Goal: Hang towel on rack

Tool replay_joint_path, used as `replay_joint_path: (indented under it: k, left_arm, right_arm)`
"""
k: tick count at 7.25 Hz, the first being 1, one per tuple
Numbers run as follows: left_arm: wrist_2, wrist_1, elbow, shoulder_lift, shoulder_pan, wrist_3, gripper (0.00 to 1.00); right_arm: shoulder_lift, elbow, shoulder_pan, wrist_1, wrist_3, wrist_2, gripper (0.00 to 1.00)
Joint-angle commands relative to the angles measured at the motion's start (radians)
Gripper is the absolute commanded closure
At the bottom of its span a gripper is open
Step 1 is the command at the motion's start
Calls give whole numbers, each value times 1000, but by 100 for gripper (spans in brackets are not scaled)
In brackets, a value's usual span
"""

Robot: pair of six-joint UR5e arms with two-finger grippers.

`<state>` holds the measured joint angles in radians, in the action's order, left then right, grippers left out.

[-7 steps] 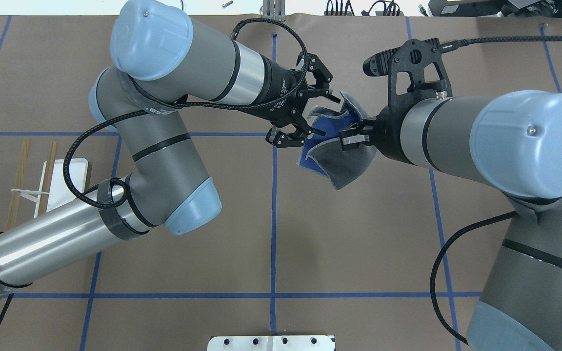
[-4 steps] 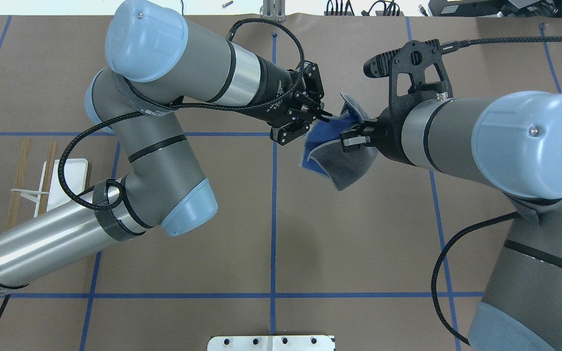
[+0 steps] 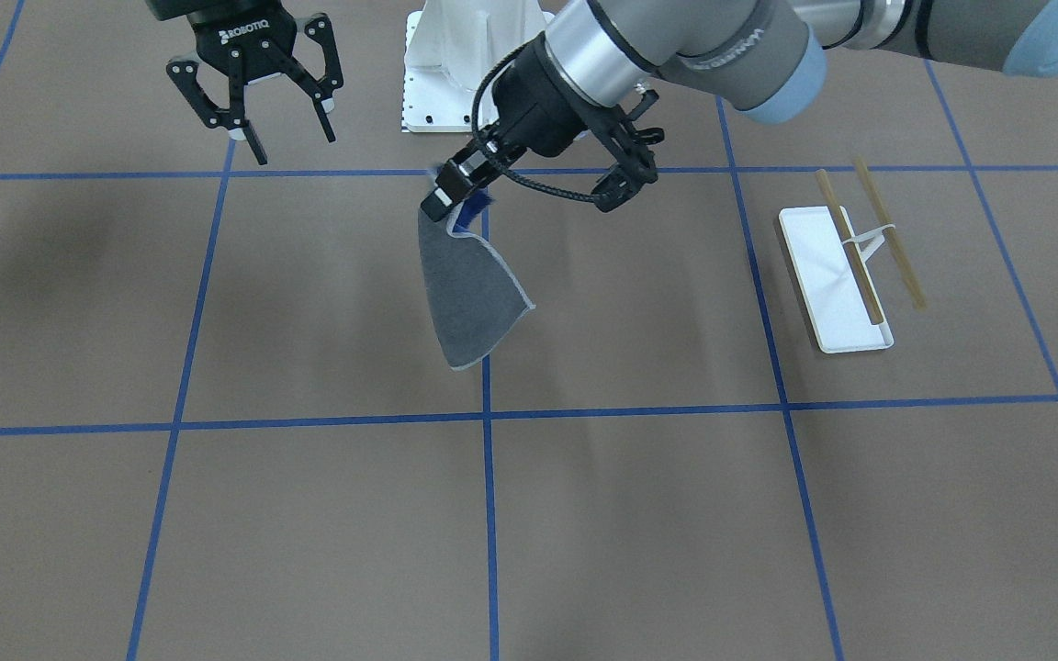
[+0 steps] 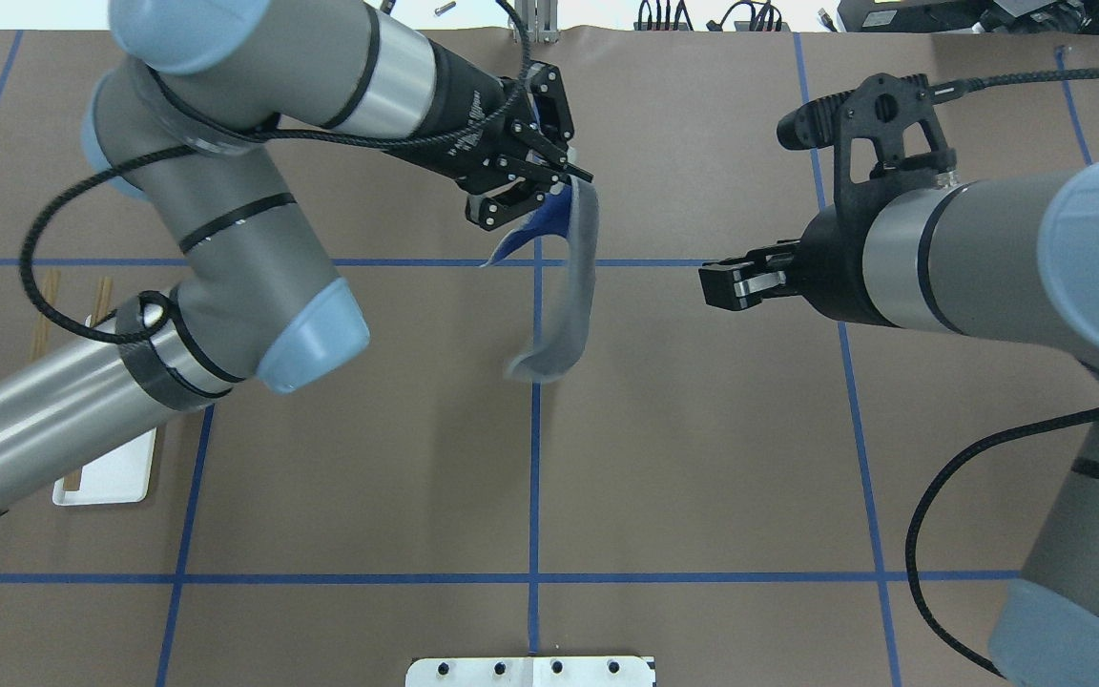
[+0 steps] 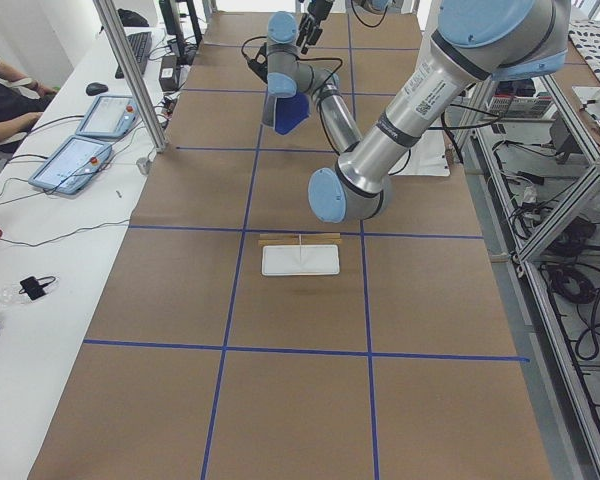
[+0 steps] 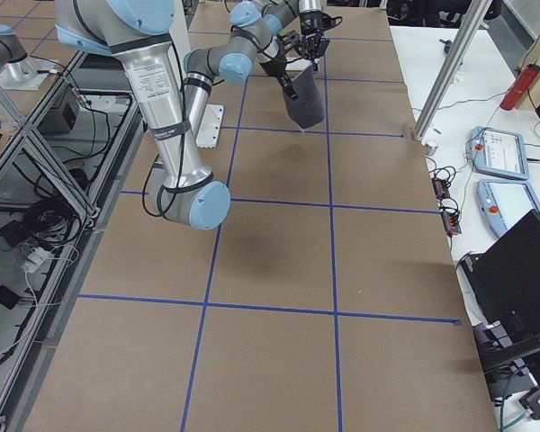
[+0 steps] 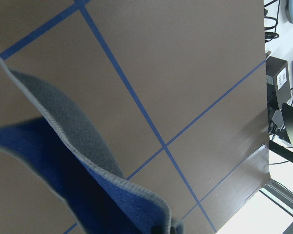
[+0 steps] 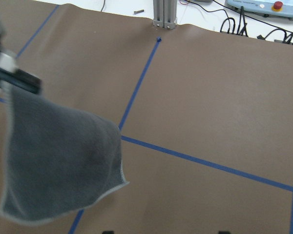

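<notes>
Now the left gripper (image 4: 576,178) is closed tight on the top corner of the towel (image 4: 576,286). The towel hangs down from that pinch over the middle of the table (image 4: 368,477), near the crossing of the blue tape lines. In the right wrist view the grey face of the towel (image 8: 58,161) is turned toward the right arm. The left wrist view shows the blue face folded in behind a pale stitched edge. Whether the lowest hem touches the table, I cannot tell.

In the overhead view the right gripper (image 4: 723,285) sits at 3 o'clock from the towel and apart from it. In the front view the right gripper (image 3: 290,142) has its fingers spread wide and holds nothing.

In the overhead view the rack (image 4: 115,474) stands at 8 o'clock from the towel, well apart and mostly hidden under the left arm. From the front view the rack (image 3: 832,285) shows a white tray base. Its two rods (image 3: 887,240) run parallel, one above the tray and the other just past its outer long side.
</notes>
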<state>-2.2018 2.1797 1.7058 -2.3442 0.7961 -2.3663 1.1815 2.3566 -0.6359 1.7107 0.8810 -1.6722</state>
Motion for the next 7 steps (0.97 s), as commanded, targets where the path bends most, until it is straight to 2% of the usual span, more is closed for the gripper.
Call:
replay_joint_path:
  k: [1, 2, 3, 4, 7]
  left_arm:
    - [-123, -3, 96, 161, 113, 121, 100]
    - [-166, -3, 100, 207, 164, 165, 100]
    - [-199, -3, 101, 232, 196, 233, 100]
    - [-234, -3, 116, 280, 224, 292, 100]
    - [-268, -1, 217, 570, 288, 538, 100]
  right_arm:
    - [33, -2, -144, 242, -188, -76, 0]
    - [33, -23, -236, 306, -264, -140, 0]
    - [32, -74, -310, 299, -286, -229, 0]
    - [32, -120, -361, 299, -325, -268, 0]
    - [33, -258, -456, 299, -375, -389, 0]
